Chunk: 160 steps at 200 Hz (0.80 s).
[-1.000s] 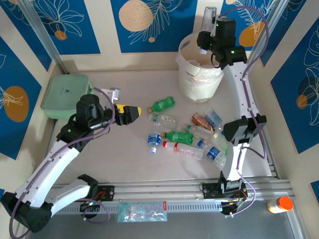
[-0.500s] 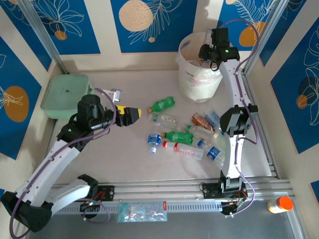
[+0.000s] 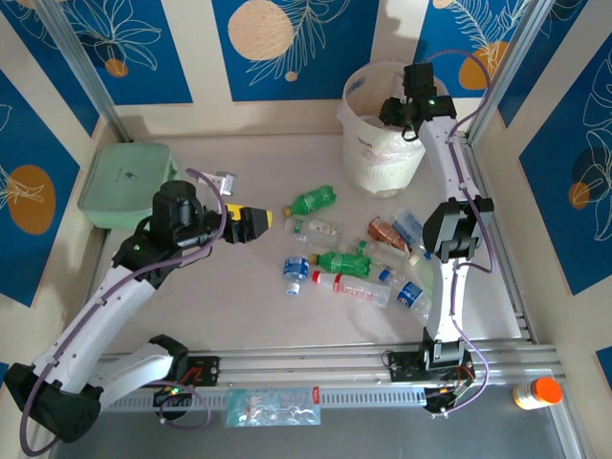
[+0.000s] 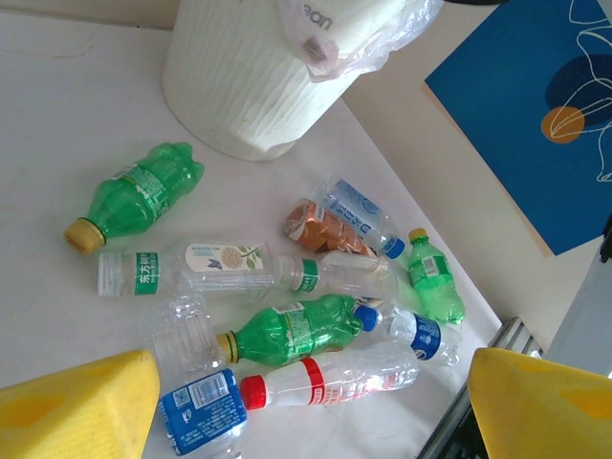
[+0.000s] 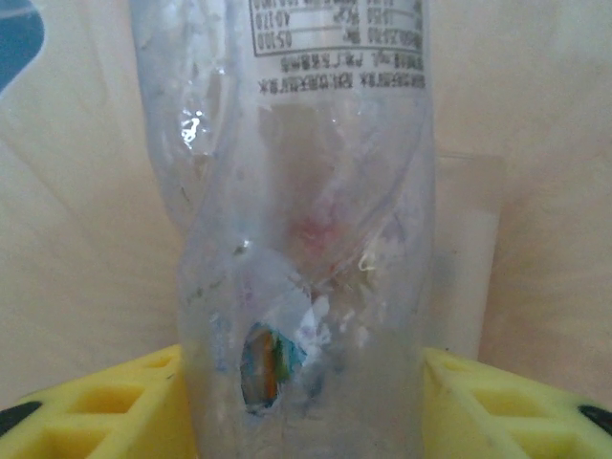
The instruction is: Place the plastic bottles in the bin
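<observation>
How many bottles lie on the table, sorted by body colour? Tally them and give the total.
green bottles: 3
clear bottles: 6
brown bottle: 1
Total on the table: 10
Not counted: 1 clear bottle held in the right gripper.

Pale green lidded box [image 3: 124, 184] far left, orange-capped bottle [image 3: 535, 392] near right, blue floral wall panels [image 3: 287, 43] behind.
</observation>
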Available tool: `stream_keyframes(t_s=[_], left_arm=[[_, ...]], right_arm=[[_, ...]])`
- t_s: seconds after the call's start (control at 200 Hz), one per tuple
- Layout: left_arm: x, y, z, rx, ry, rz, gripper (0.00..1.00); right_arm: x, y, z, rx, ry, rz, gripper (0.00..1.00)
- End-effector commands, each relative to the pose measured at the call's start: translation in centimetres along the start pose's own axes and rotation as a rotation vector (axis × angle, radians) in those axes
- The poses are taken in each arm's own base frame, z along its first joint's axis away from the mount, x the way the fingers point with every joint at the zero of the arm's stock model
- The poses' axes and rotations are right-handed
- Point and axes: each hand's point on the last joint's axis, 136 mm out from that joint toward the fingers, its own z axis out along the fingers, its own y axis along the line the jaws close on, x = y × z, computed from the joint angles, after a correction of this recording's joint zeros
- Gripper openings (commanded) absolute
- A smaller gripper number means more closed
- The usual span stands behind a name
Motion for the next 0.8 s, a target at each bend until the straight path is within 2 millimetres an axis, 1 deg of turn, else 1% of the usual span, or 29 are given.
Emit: stream_keyframes(t_s=[0.0,0.1,0.18,0.33,0.495,0.62,0.685,0.795], left_arm=[[-0.6,-0.9,-0.7,0.017,-0.014,0.036,0.84],[-0.5,-0.8,-0.9,0.006,-0.014,0.043,0.85],[-0.6,-0.8,-1.1,0.002,-0.018,0.049,0.85],[-0.8,-1.0,-1.4,0.003,-0.026,0.053,0.86],[-1.3,-1.3,-1.8,-0.001,-0.041,0.060,0.86],[-1.6,-1.6,-2.2,0.004,-0.051,0.064,0.87],[-1.6,-1.7,-2.3,0.005,-0.054,0.063,0.87],[-1.5,-1.7,-2.5,0.003,-0.059,0.064,0.87]], right_arm=[[1.4,-0.1,1.0,-0.015,0.059,0.001,0.61],[1.4,0.0,0.8,-0.018,0.059,-0.003,0.70],[0.9,0.1,0.3,-0.018,0.047,-0.010,0.77],[-0.2,0.7,-1.4,-0.031,0.011,-0.020,0.84],[-1.8,1.7,-4.4,-0.044,-0.057,-0.051,0.89],[-2.8,2.4,-7.1,-0.046,-0.108,-0.067,0.95],[-3.1,2.7,-8.6,-0.043,-0.129,-0.068,0.95],[-3.0,3.9,-11.3,-0.052,-0.166,-0.076,0.95]])
